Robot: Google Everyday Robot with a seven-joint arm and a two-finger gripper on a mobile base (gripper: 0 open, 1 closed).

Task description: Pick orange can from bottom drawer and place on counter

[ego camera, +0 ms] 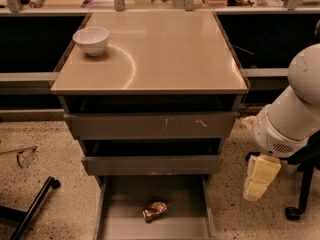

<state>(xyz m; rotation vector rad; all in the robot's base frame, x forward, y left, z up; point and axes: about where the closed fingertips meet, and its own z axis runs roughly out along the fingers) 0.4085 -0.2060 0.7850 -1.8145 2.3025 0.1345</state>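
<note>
One can: the orange can (pixel 155 210) is seen lying on the grey floor of the bottom drawer (pixel 120 211), near the middle of its width, with nothing touching it.
Bottom drawer: it is pulled well out beneath the two upper drawers (pixel 150 126), so the can is exposed from above.
Gripper: the gripper (pixel 258 180) is hung below the white arm (pixel 295 114) at the right of the cabinet, outside the drawer and well apart from the can. It is open.
Done: only the opening of the drawer can be counted as finished.
Left: the pick is judged not yet begun. The reach into the drawer, the grasp, the lift and the setting down on the counter (pixel 170 49) are all outstanding.
Counter: a glossy beige top is shown, marked by a faint curved reflection. A white bowl (pixel 91 40) is stood near its back left corner, and room for the can is judged ample beside it.
Upper drawers: scuffed grey fronts are seen, with a dark gap above each.
Room: a speckled floor (pixel 45 139) is laid around the cabinet. A black bar (pixel 31 208) is seen at lower left and a chair castor (pixel 292 213) at lower right. What may be a pair of spectacles (pixel 22 155) is left on the floor, though this is too small to confirm.
</note>
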